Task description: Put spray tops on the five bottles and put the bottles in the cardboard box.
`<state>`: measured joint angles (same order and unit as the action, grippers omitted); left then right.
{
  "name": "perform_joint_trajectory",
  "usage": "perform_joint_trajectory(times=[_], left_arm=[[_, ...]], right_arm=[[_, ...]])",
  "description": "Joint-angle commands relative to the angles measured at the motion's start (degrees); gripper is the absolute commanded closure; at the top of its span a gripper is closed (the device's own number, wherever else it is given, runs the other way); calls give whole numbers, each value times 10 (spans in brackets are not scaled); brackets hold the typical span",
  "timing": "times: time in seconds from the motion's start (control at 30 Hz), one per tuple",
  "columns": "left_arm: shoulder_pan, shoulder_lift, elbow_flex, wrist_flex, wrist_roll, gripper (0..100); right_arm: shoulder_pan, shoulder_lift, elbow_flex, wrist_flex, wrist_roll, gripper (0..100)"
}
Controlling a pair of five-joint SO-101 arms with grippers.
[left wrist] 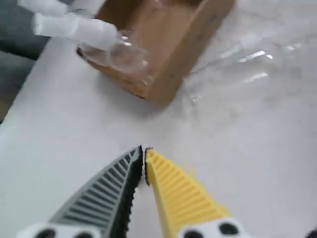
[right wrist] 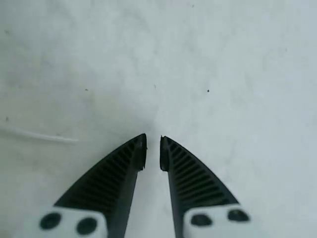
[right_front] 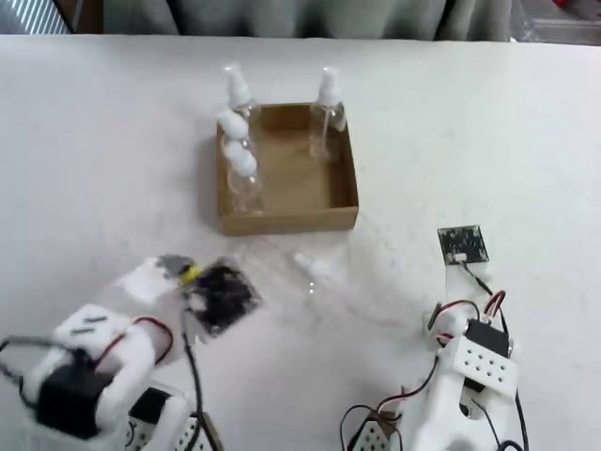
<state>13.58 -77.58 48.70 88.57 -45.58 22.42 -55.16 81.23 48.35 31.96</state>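
Left tool (left wrist: 144, 151) closed, empty, right tool (right wrist: 153, 144) likewise, four bottles (right_front: 242, 174) in cardboard box (right_front: 291, 221), fifth bottle (right_front: 317, 270) lying outside

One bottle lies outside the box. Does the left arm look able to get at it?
Probably yes: bare table lies between the left claw and the bottle, though the claw is shut.

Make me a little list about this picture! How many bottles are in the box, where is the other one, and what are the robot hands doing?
box: cardboard box, open, on the table
in box: three bottles along one wall, a fourth bottle at the opposite wall, all with white spray tops
outside: fifth bottle, clear, lying on the table just in front of the box
left gripper: shut, empty, near the box
right gripper: about shut, empty, over bare table
left to do: box the fifth bottle
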Motion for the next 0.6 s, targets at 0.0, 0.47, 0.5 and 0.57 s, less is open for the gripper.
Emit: perform_joint_trajectory(times=[0.0,0.47,0.5,0.57], left_arm=[[74,71,-55,65,-98,964],[161,273,-50,-64,-242,874],[161,298,-60,-71,-242,851],[161,349,-81,-86,-242,819]], right_arm=[[1,-7,-4,-10,5,967],[0,-7,-3,-12,38,967],[0,-7,-3,-11,48,969],[0,-7,-2,-10,52,969]])
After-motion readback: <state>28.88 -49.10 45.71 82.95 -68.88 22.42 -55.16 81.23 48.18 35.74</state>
